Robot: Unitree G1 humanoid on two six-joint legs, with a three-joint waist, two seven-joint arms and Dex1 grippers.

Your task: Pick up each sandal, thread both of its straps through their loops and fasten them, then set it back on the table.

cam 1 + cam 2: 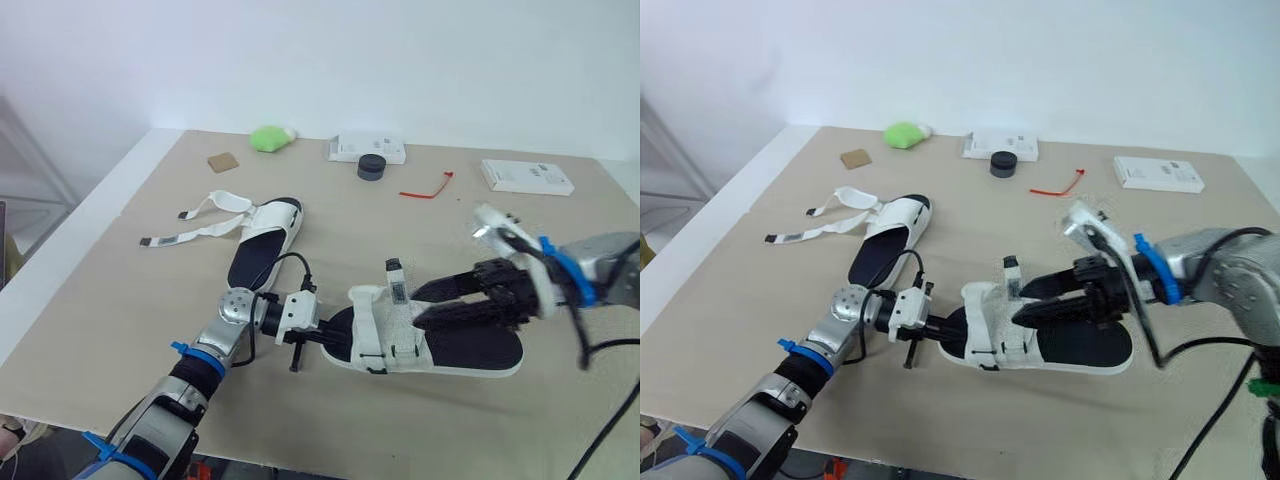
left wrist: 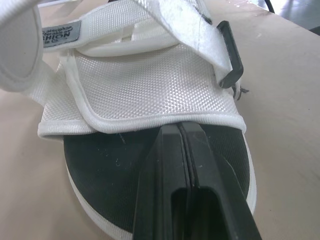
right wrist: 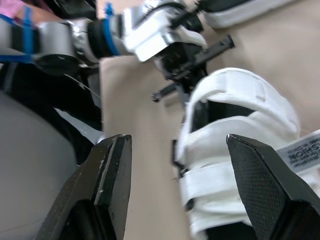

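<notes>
Sandal (image 1: 470, 355) toe beneath closed left fingers (image 2: 165, 190) (right fingers (image 3: 260, 190) spread apart).

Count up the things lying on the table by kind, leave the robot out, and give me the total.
Sandals: 2
White boxes: 2
Green lump: 1
Brown square: 1
Black round puck: 1
Red tie: 1
Total: 8
</notes>
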